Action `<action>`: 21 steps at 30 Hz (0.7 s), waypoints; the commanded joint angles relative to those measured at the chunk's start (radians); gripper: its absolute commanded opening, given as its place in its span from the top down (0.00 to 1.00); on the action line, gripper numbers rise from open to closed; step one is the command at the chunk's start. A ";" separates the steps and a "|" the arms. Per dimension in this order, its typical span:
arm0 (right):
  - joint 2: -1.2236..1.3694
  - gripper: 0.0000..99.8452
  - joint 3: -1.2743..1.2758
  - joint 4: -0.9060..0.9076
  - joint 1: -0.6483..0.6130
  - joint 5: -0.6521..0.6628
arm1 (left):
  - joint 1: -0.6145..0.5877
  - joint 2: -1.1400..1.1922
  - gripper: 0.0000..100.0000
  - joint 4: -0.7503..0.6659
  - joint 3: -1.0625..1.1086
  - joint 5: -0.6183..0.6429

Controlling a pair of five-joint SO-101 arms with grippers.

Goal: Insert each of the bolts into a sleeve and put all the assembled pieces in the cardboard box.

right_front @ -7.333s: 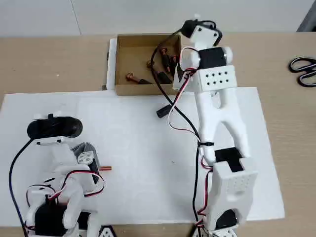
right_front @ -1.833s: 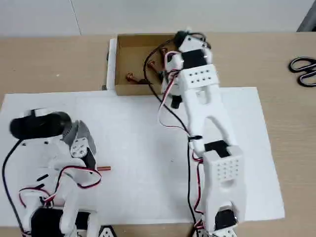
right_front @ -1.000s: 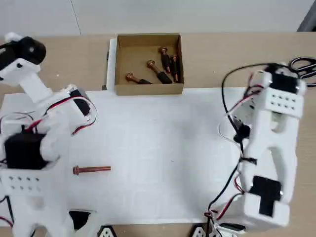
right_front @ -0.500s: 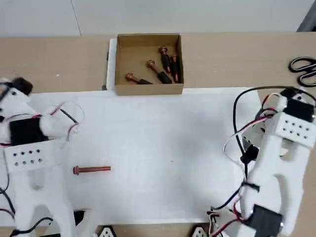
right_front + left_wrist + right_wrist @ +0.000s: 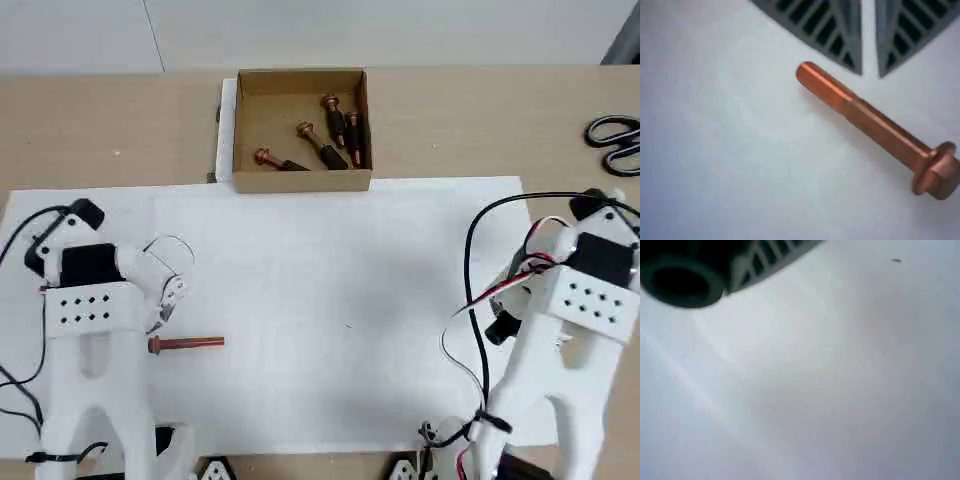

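Note:
A copper bolt (image 5: 186,344) lies bare on the white sheet (image 5: 340,260) at the near left, its head pointing left. My left gripper (image 5: 165,300) hangs just beyond it; in the left wrist view the bolt (image 5: 875,125) lies close under the gripper (image 5: 870,74), whose grey ribbed fingers stand a narrow slit apart with nothing between them. The cardboard box (image 5: 240,130) at the back holds several bolts in black sleeves (image 5: 320,140). My right gripper (image 5: 518,295) is low at the right edge of the sheet. A black hollow sleeve end (image 5: 680,282) shows beside its grey ribbed part (image 5: 770,257).
Scissors (image 5: 615,140) lie on the wooden table at the far right. Black and red cables (image 5: 470,290) loop off the right arm over the sheet, with a black sleeve held in the right gripper. The sheet's middle is bare.
The right arm has swung from the box to the sheet's right edge and drawn back. The left arm has pulled in and lowered, its gripper now by the bolt, which has not moved.

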 commanded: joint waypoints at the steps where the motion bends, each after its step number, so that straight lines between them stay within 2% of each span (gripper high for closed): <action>1: -0.047 1.00 -0.005 -0.008 0.010 0.002 | 0.003 0.002 0.99 -0.063 0.062 -0.032; 9: -0.054 1.00 -0.005 -0.008 0.010 0.002 | 0.003 0.002 0.99 -0.161 0.191 -0.061; 16: -0.054 1.00 -0.005 -0.008 0.010 0.002 | 0.005 0.002 0.84 -0.175 0.199 -0.063; 21: -0.054 1.00 -0.005 -0.008 0.010 0.002 | 0.005 0.091 0.84 -0.175 0.197 -0.063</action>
